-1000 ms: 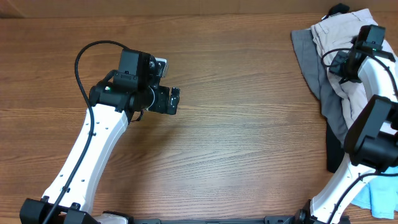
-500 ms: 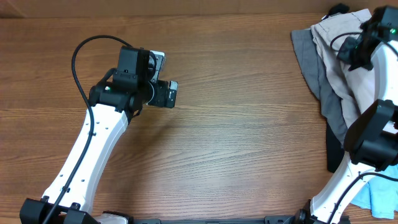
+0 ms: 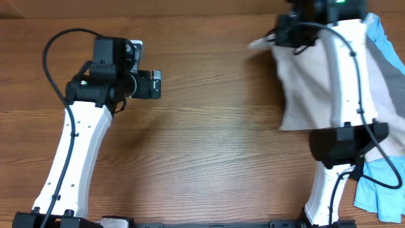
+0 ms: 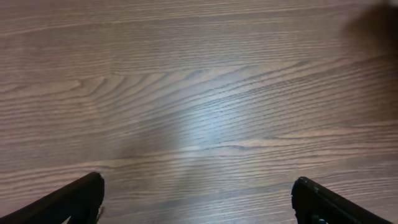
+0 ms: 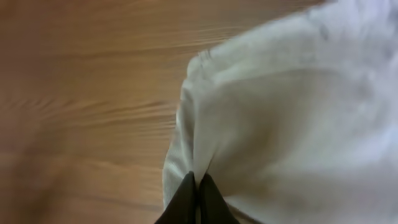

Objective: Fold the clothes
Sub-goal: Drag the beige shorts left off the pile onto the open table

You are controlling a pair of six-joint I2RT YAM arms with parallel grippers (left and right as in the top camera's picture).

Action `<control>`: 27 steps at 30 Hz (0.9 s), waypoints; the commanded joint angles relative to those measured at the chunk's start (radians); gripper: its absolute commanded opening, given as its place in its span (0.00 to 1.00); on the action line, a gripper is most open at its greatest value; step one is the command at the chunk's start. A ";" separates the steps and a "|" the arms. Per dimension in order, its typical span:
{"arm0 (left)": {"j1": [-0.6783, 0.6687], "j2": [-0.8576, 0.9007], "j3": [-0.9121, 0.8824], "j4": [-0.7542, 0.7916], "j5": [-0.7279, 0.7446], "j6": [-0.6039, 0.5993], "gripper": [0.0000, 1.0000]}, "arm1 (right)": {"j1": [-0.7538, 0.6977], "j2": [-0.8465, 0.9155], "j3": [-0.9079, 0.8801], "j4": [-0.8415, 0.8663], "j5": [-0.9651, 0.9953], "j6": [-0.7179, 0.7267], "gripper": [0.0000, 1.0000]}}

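A brown wood-grain table (image 3: 209, 145) fills the overhead view, with a white arm reaching in from each side of the 6 o'clock edge. The pair of light beige cotton shorts (image 3: 304, 88) is found towards 2 o'clock over the table. From its gripped upper edge it spreads down towards 5 o'clock, partly covered by the right arm. The right gripper (image 3: 288, 35) is seen at about 1 o'clock. In the right wrist view its jaws are pressed together on a fold of the shorts' pale fabric (image 5: 280, 124), with the dark fingertips (image 5: 186, 202) meeting at the hem. The gripped cloth is lifted clear of the wood, though the picture is blurred.

The left gripper (image 3: 155, 84) is held at about 10 o'clock, well apart from the shorts and pointing towards 3 o'clock. In the left wrist view its jaws are spread wide with only bare wood between them.

A grey garment (image 3: 387, 66) lies at 3 o'clock, just beside the shorts. A light blue garment (image 3: 380, 190) is seen at about 4 o'clock, near the right arm's base.
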State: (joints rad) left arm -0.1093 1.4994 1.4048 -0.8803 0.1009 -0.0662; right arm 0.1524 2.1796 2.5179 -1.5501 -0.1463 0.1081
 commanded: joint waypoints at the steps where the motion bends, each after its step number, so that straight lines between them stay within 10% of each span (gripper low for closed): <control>1: 0.004 0.004 0.031 -0.018 0.108 0.030 1.00 | 0.072 -0.033 0.037 0.014 -0.044 0.053 0.04; 23: 0.310 0.004 0.031 -0.132 0.233 0.090 1.00 | 0.441 0.023 -0.053 0.537 -0.072 0.308 0.06; 26: 0.315 0.004 0.031 -0.122 0.233 0.090 1.00 | 0.475 0.060 -0.053 0.507 -0.079 0.280 1.00; 27: 0.316 0.004 0.031 -0.121 0.233 0.090 1.00 | 0.475 0.053 -0.049 0.491 -0.076 0.278 1.00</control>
State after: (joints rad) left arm 0.2039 1.4994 1.4128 -1.0073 0.3080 0.0032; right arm 0.6159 2.2189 2.4725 -1.0359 -0.2146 0.3977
